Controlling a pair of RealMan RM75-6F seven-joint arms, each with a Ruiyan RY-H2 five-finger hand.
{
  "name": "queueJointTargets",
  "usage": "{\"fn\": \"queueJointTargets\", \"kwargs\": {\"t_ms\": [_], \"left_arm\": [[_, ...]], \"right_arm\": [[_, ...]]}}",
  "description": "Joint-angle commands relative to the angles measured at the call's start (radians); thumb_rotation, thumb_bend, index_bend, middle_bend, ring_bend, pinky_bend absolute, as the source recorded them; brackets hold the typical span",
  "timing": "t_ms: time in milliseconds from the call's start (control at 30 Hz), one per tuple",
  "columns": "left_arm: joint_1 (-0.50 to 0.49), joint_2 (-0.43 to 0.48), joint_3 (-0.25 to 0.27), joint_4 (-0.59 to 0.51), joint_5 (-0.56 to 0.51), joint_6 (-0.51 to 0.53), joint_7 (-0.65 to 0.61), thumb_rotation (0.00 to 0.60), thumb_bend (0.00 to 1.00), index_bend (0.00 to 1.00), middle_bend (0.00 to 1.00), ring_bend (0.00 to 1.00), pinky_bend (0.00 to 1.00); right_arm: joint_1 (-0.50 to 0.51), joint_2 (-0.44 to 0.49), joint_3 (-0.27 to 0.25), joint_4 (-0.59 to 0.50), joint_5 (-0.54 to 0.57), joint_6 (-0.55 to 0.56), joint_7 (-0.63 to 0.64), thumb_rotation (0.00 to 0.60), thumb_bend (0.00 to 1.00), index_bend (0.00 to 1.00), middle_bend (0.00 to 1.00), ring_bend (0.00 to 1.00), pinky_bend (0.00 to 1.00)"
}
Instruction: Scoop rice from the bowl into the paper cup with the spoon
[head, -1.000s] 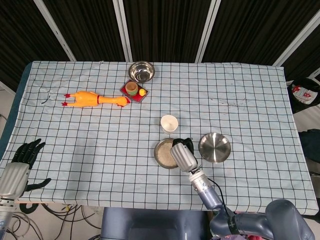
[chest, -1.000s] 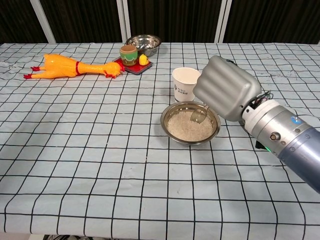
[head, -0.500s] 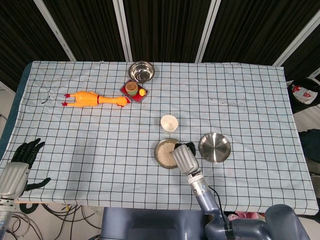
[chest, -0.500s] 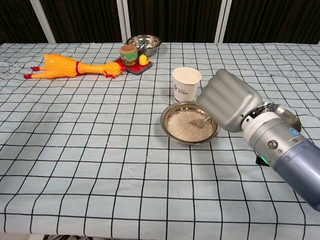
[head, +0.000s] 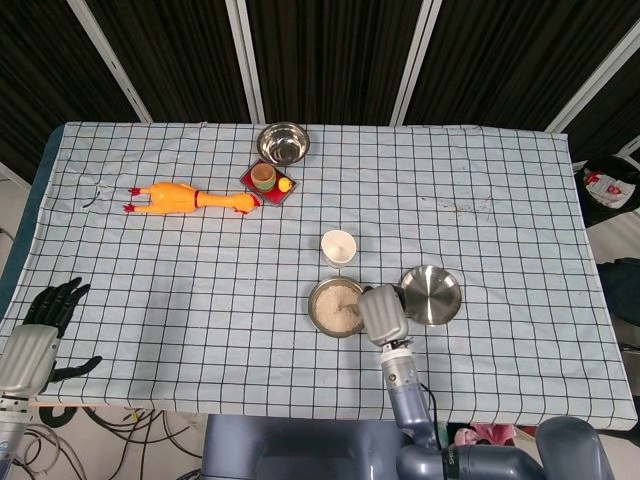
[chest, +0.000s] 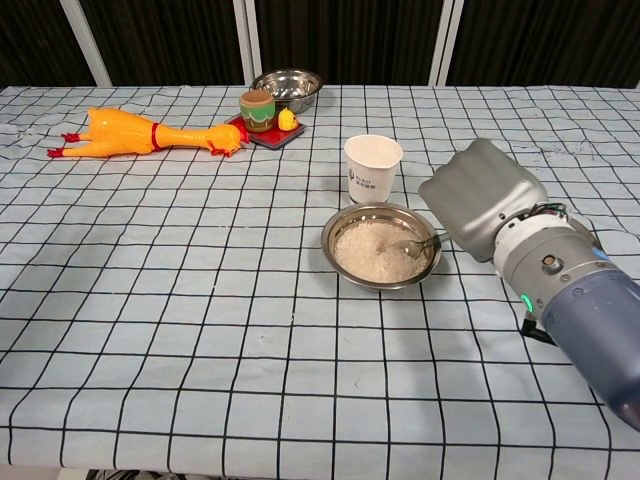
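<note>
Right hand: the right hand (chest: 483, 200) shows only its grey back, beside the right rim of the bowl; its fingers are hidden in both views, so I cannot tell whether they grasp the spoon or have let it go.
Spoon: the spoon (chest: 414, 243) lies with its scoop in the rice and its handle over the bowl's right rim, running toward the hand.
Bowl: the steel bowl (chest: 350, 270) of white rice stands on the cloth just in front of the paper cup.
Paper cup: the paper cup (chest: 372, 167) stands upright, near the bowl but apart from it.
Left hand: the left hand (head: 45, 320) hovers over the table's near left corner, its dark fingers spread and holding nothing.
Surface: a pale tablecloth (head: 180, 270) with a black grid covers the table.
Other things: a steel lid (head: 434, 295) lies just right of the right hand; a rubber chicken (head: 190, 198), a red tray (head: 279, 194) with a small brown cup, and an empty steel bowl (head: 283, 143) sit toward the far side.
Room: dark slatted panels (head: 330, 55) with pale diagonal bars stand behind the table.
</note>
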Motion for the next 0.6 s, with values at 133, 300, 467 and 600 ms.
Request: {"fn": "queueJointTargets", "kwargs": {"t_ms": [133,300,467,600], "left_arm": [[0.0,0.0,0.0,-0.001,-0.002,-0.001,0.0,0.6,0.0,0.0,0.0,0.0,0.0],[0.0,0.0,0.0,-0.002,-0.003,-0.002,0.0,0.6,0.0,0.0,0.0,0.0,0.0],[0.0,0.0,0.0,-0.002,-0.002,-0.002,0.001,0.6,0.0,0.0,0.0,0.0,0.0],[0.0,-0.001,0.0,-0.001,-0.003,-0.001,0.002,0.6,0.0,0.0,0.0,0.0,0.0]], "right_arm": [[-0.008,-0.002,0.038,-0.057,0.082,0.017,0.0,0.6,0.52,0.72,1.0,1.0,1.0],[-0.004,0.002,0.05,-0.09,0.12,0.034,0.0,0.6,0.52,0.72,1.0,1.0,1.0],[0.006,0.008,0.047,-0.11,0.133,0.048,-0.002,0.6,0.52,0.72,1.0,1.0,1.0],[0.018,0.009,0.045,-0.121,0.141,0.057,-0.006,0.6,0.52,0.72,1.0,1.0,1.0]]}}
